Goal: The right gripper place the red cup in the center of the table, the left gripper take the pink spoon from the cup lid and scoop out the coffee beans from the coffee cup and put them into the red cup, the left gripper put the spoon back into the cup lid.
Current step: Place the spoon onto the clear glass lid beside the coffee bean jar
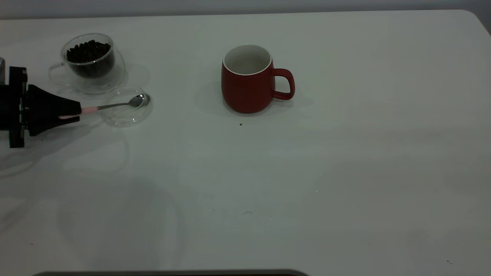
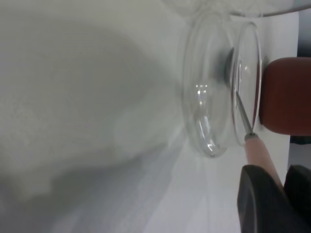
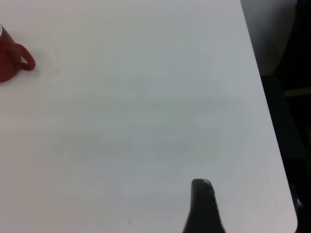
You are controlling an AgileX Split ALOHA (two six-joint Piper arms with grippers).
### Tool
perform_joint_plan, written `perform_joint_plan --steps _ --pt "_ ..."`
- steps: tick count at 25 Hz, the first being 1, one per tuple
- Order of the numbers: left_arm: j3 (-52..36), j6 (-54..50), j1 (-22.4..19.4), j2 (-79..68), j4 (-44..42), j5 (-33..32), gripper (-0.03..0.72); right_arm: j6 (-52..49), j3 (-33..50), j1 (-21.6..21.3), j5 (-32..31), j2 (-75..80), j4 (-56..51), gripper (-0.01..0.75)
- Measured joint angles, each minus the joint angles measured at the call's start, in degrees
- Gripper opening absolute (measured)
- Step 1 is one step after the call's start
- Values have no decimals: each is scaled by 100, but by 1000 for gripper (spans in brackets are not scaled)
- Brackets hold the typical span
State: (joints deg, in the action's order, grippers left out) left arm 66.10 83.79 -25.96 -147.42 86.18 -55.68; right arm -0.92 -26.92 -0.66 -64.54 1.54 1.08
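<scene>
- The left gripper (image 1: 78, 113) reaches in from the left edge of the table (image 1: 345, 172), its black fingers (image 2: 260, 201) closed narrowly on the pale handle of the pink spoon (image 1: 115, 105).
- The spoon runs from the fingertips toward the centre of the table; its metal bowl sits over the far side of the cup lid (image 1: 126, 107), apparently resting in it, though the clear glass makes contact hard to judge.
- The cup lid lies flat on the table, just in front of the coffee cup (image 1: 92, 63) and right beside the gripper's tips.
- The coffee cup stands upright behind the lid, with the coffee beans (image 1: 89, 51) heaped inside.
- The red cup (image 1: 249, 80) stands upright near the table's centre, well apart from the gripper, handle pointing right.
- Of the right gripper (image 3: 203, 206), only one dark fingertip shows over bare table, far from the red cup; I cannot tell how its fingers are set.
</scene>
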Motion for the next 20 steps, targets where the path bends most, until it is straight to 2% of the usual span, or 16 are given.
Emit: perform_joint_plan --steps 5,8,15,18,20 --pt "0 29 11 -4 31 0 127 0 0 0 0 0 0 586" --pt "0 79 11 -4 31 13 173 0 0 0 0 0 0 586" --pt "0 110 11 -6 52 44 463 0 0 0 0 0 0 586" --pt "0 117 11 0 57 44 562 0 0 0 0 0 0 586" --pt "0 117 -20 78 57 52 598 0 0 0 0 0 0 586"
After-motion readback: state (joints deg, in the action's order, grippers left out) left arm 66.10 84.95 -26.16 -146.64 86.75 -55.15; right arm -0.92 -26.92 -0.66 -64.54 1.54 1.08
